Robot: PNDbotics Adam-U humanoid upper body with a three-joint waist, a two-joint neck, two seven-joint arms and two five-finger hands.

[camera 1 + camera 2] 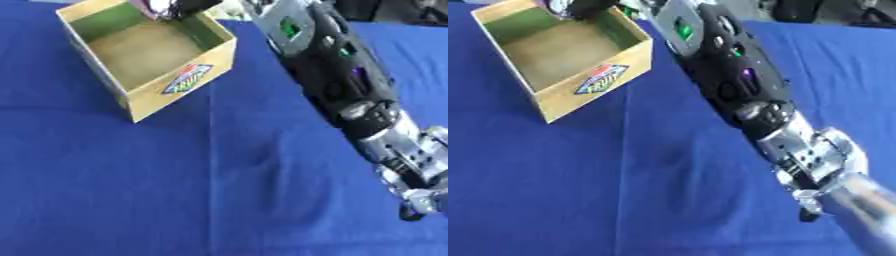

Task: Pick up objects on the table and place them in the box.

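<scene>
An open cardboard box [179, 75] with a coloured logo on its front wall stands at the upper left of the blue cloth. Its brown floor looks bare. My right arm [737, 85] stretches from the lower right up to the box's far corner. There my right hand [188, 6], partly cut off by the top edge, is curled on a small pink object [157, 7] over the box's far rim. My left hand is in no view.
The blue cloth [131, 190] covers the whole table and shows nothing else lying on it. A dark shape [798, 9] sits beyond the far edge at the upper right.
</scene>
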